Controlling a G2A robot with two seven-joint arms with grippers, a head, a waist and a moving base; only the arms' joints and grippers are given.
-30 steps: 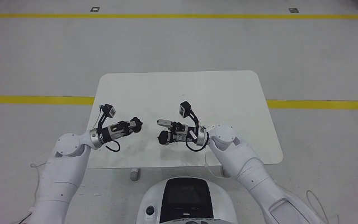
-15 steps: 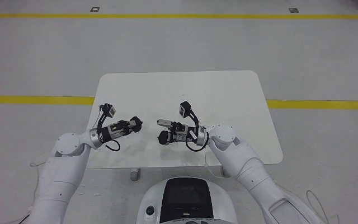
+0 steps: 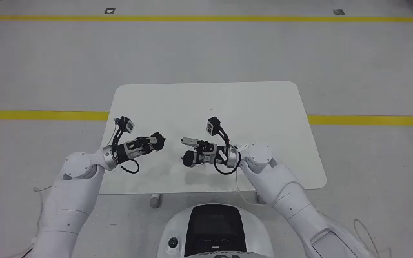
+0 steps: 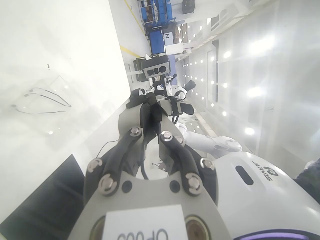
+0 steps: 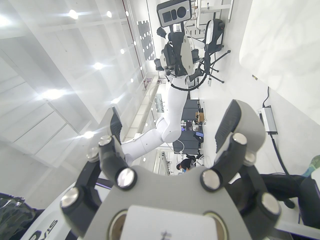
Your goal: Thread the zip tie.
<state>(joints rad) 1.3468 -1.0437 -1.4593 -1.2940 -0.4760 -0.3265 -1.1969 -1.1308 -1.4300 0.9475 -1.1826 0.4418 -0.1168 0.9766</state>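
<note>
Table (image 3: 258, 109) beneath; left tool (image 4: 150, 109) pinched narrow, right tool (image 5: 172, 116) spread wide.

We see a sign (image 4: 167, 36) with 1 letter on a blue rack (image 4: 156, 41), and a cut-off label (image 4: 143, 222) behind the left gripper (image 4: 150, 107).

Robotics lab in big industrial hall. Grey floor, yellow floor lines (image 3: 361, 120) beside and beyond white table (image 3: 206, 97). Blue storage racks (image 4: 156, 3) far past table. High white ceiling, rows of ceiling lights (image 5: 72, 13). Office chair (image 5: 213, 36) off table edge.
</note>
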